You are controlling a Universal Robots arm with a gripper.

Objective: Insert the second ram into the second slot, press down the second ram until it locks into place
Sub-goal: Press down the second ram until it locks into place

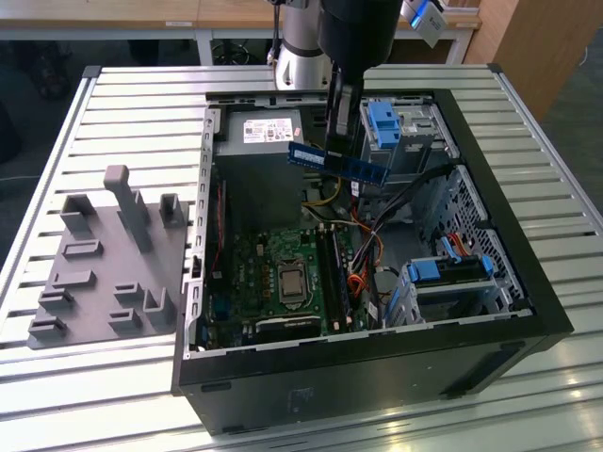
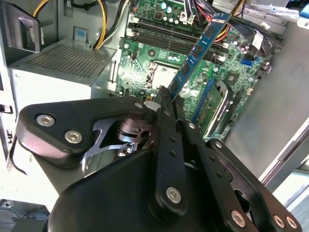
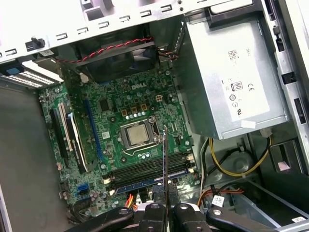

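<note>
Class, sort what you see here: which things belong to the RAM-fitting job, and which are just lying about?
Belong to the job: long thin blue circuit-board RAM stick, gripped by the black metal claw; black memory slots on the green motherboard.
Just lying about: grey plastic moulded tray; silver metal power-supply box; blue plastic drive-bay latch; yellow cables.

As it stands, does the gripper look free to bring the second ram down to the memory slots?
Probably yes. The gripper holds the second ram above the open case; the memory slots below look uncovered, with the cables off to one side.
</note>
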